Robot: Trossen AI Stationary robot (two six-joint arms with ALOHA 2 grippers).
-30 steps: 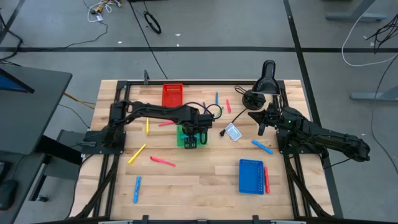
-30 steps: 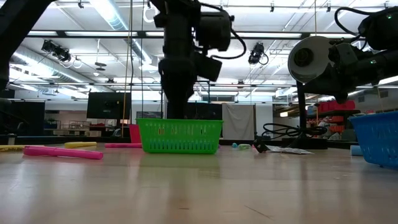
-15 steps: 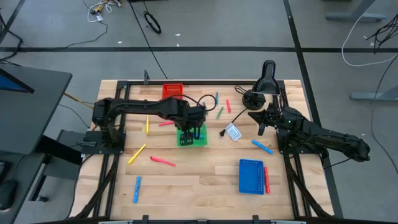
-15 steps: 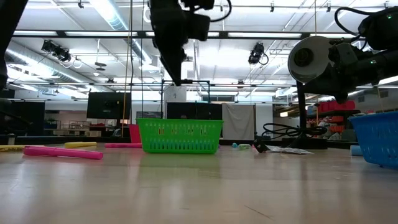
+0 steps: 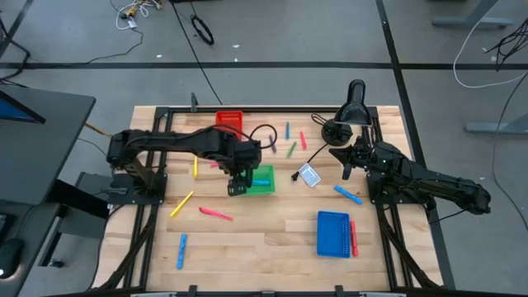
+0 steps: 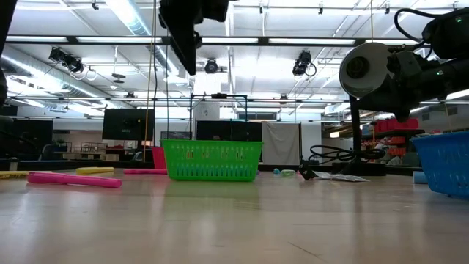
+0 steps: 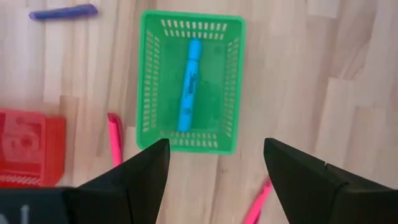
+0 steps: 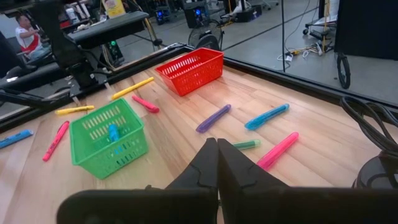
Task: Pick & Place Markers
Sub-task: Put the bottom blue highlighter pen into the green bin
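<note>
Jaws of left gripper (image 7: 214, 180) gape, empty, above green tray (image 7: 234, 81) holding blue marker (image 7: 188, 85).

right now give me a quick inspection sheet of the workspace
surface: wooden table, markers scattered across it
job's things: blue marker lies in the green tray; pink marker and yellow marker loose on the wood
clutter: red tray, blue tray, white-and-blue card
grippers: left gripper open and empty by the green tray; right gripper shut, waiting at the right
cables: black cable on the table
surroundings: a person beyond the table
</note>
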